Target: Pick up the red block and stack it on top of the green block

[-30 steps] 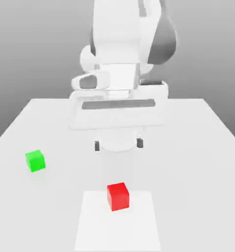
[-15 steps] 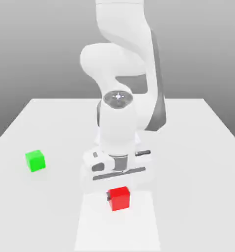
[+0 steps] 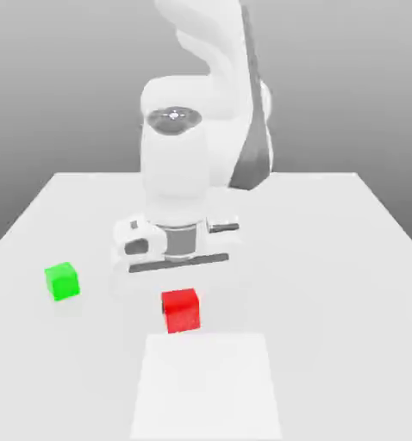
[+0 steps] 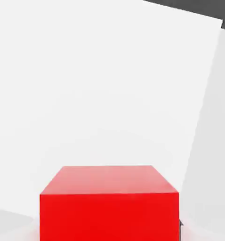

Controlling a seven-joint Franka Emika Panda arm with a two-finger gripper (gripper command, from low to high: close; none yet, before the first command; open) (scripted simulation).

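A plain white counter [image 3: 347,250] stands before a grey backdrop, with a lighter square patch [image 3: 207,386] at its near edge. The red block [image 3: 181,310] hangs just beyond that patch's far edge, clear of the counter, clenched in the pincer [image 3: 181,303] of the white arm [image 3: 188,164] that reaches down from above; in the hand view the red block [image 4: 109,202] sits close before the camera. The green block [image 3: 62,282] rests on the counter well apart from the red one, at about nine o'clock from it in the exterior view. The arm's body rises at twelve o'clock behind both.
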